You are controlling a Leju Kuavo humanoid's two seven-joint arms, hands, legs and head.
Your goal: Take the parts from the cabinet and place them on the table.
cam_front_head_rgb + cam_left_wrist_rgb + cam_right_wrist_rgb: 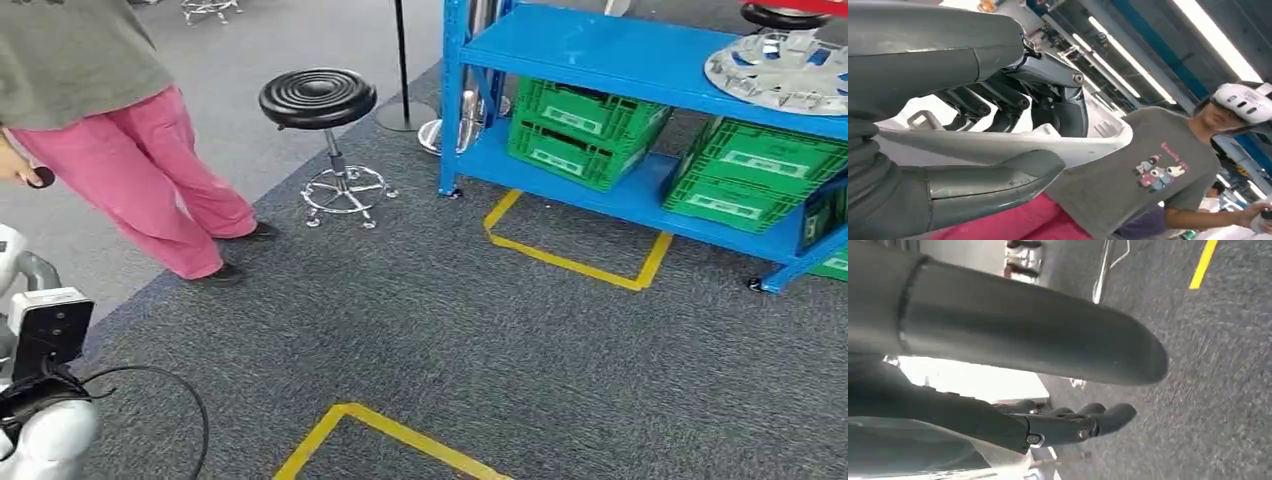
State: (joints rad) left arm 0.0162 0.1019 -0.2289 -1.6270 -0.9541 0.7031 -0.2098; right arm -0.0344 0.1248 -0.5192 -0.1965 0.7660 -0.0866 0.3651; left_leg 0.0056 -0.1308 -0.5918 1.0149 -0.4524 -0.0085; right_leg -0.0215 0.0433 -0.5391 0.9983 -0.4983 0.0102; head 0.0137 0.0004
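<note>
My left hand (998, 95) pinches a white plastic part (998, 145) between its thumb and its dark fingers (1058, 100). In the head view my left forearm with its wrist camera box (45, 330) sits at the lower left edge. My right hand (1013, 335) hangs over the carpet, thumb and fingers (1073, 425) stretched out alongside each other. A pale shape (973, 382) lies between them, and I cannot tell whether it is held. The blue cabinet (600, 50) stands at the upper right, with a round silver part (780, 70) on its upper shelf.
Green crates (580, 120) (760, 170) fill the cabinet's lower shelf. A person in pink trousers (130, 150) stands at the left, wearing a headset. A black stool (318, 98) stands between the person and the cabinet. Yellow tape (570, 260) marks the grey carpet.
</note>
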